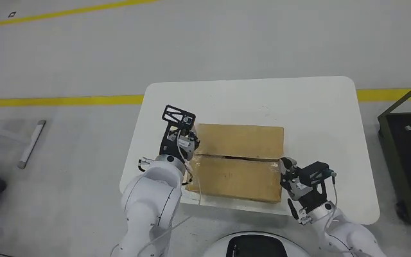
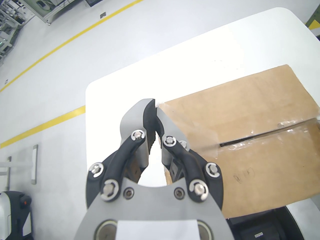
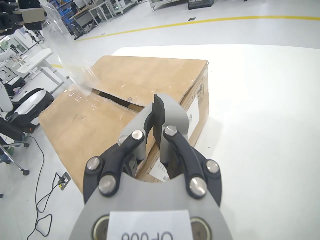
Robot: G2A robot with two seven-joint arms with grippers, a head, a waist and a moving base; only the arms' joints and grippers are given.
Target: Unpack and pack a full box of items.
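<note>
A: Top view first: the box (image 1: 237,160) sits with flaps closed on the white table (image 1: 308,103). The left gripper (image 1: 187,140) is at one end, and the right gripper (image 1: 284,166) is up against the other, right by the seam (image 1: 237,156).
B: Nothing unpacked yet, by the look of it. What worries you?
A: The box lies close to the table edge on the robot's side. A hard tug could drag it over.
B: Left wrist view now. The jaws are clenched, and a strip of clear tape (image 2: 200,136) looks to run from the pinched tips across the cardboard to the seam.
A: That's my read too, though the film is faint there. With thin film in a narrow pinch, it could slip out, or tear short and leave the flaps stuck.
B: Right wrist view: jaws closed tight at the box's top edge, with nothing I can make out between the pads.
A: And there's the tape, plain as day, rising off the seam to the other gripper high up. Part of the seam gapes open.
B: So the risk?
A: If the right gripper isn't truly bracing the box, the pull lifts or swivels it instead of freeing tape. Loose sticky film could also cling back onto the cardboard or the fingers
</note>
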